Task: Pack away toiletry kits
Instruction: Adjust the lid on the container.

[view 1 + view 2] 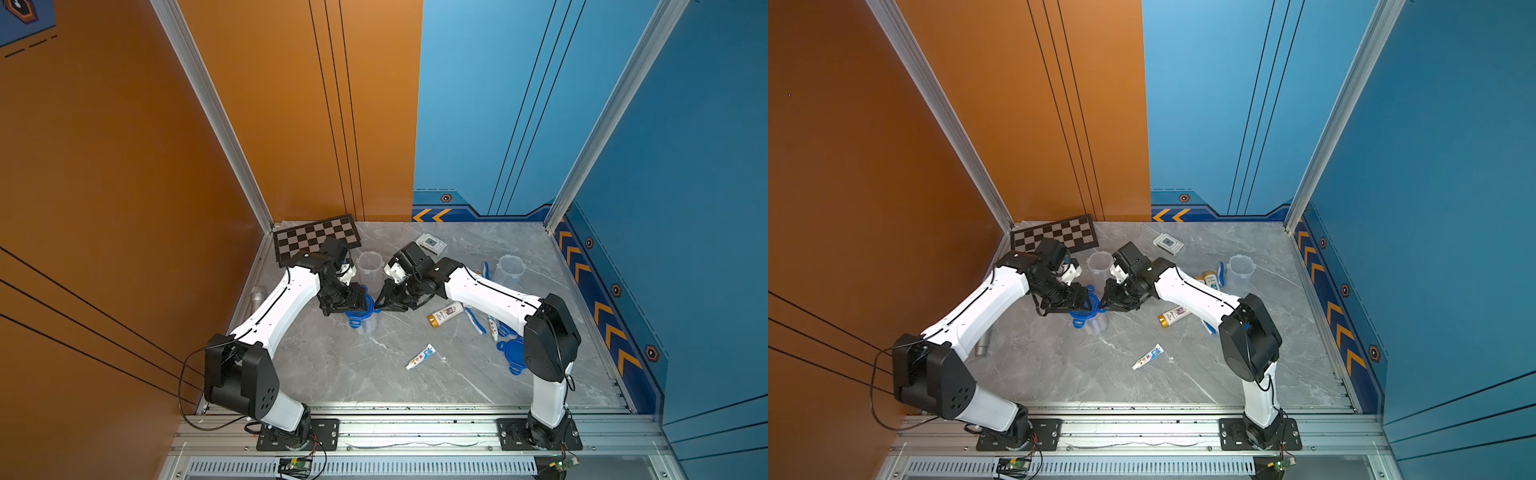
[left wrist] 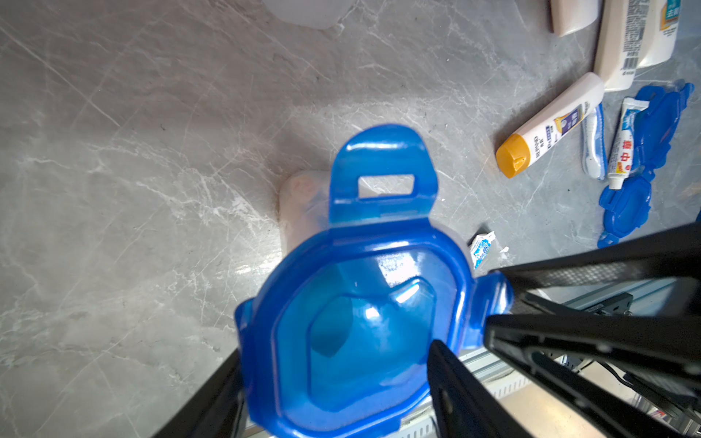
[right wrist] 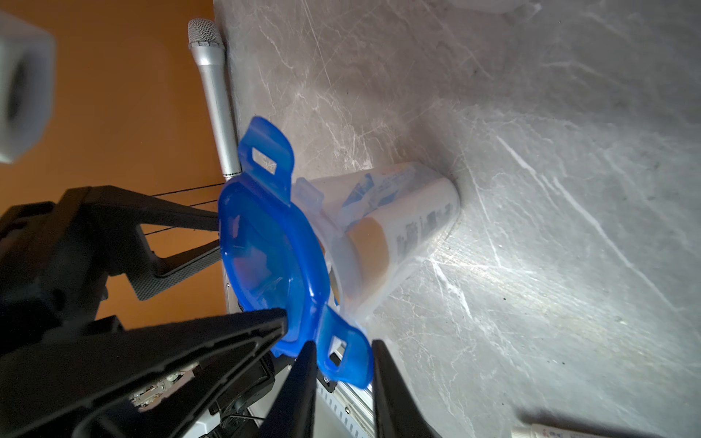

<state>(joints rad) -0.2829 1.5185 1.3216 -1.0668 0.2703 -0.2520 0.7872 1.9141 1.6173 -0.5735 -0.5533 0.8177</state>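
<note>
Cup (image 3: 383, 288) stands mid-surface, blue lid (image 2: 360, 333) on it. Left gripper (image 2: 335, 350) spreads wide astride the lid, right gripper (image 3: 341, 343) brackets a clip tab — gripping or not, we can't tell for either. Steady lid w/ left, press tab down square. Right wrist view (not top views) shows a bottle (image 3: 417, 216) inside.

Left arm (image 1: 274, 307) and right arm (image 1: 486, 291) reach inward, wrists bent down. Left tool (image 1: 360, 306), jaws spread, rests on the lid (image 2: 360, 322); right tool (image 1: 376, 306), nearly tip to tip with it, closes on the lid's tab.
</note>
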